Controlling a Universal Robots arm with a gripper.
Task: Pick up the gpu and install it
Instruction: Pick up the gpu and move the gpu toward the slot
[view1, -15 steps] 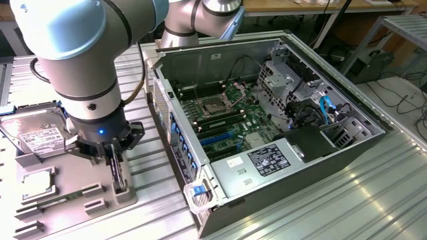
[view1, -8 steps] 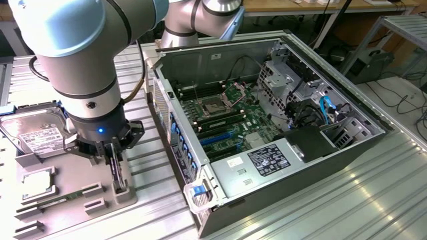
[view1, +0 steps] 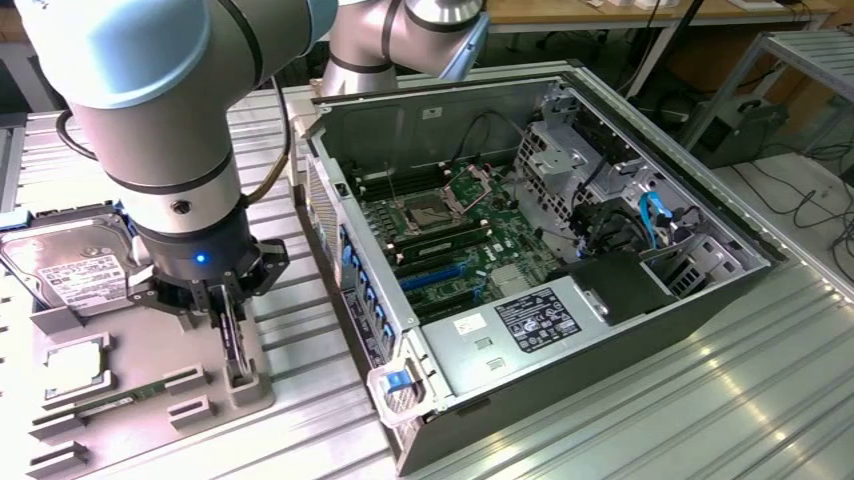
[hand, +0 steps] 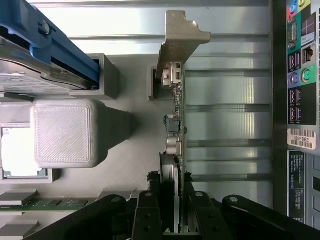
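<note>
Now the gripper (view1: 220, 300) is low over the tray (view1: 160, 340), right on top of the gpu (hand: 178, 120). The gpu stands on its thin edge in a slot of the tray, on the side of the tray next to the case (view1: 641, 350). From the wrist view you look along the card: its silver bracket (hand: 180, 40) is at the far end and its round fan (hand: 169, 185) is close to the gripper.

The black fingers (hand: 150, 215) sit one on each side of the card, and I see no gap between them and it. So I think the gripper is squeezing the gpu.

The card is not yet lifted. Its bottom edge is down in the tray slot. So the job is only at the start: the grab looks made, but the lift, the carry and the fit into the case are all left to do.

The case lies open beside the tray, and its green board (view1: 454, 240) shows inside. On the tray, a drive (view1: 67, 265) lies at the side far from the case, and a thin green memory stick (view1: 127, 400) stands on its long edge, near the gpu
</note>
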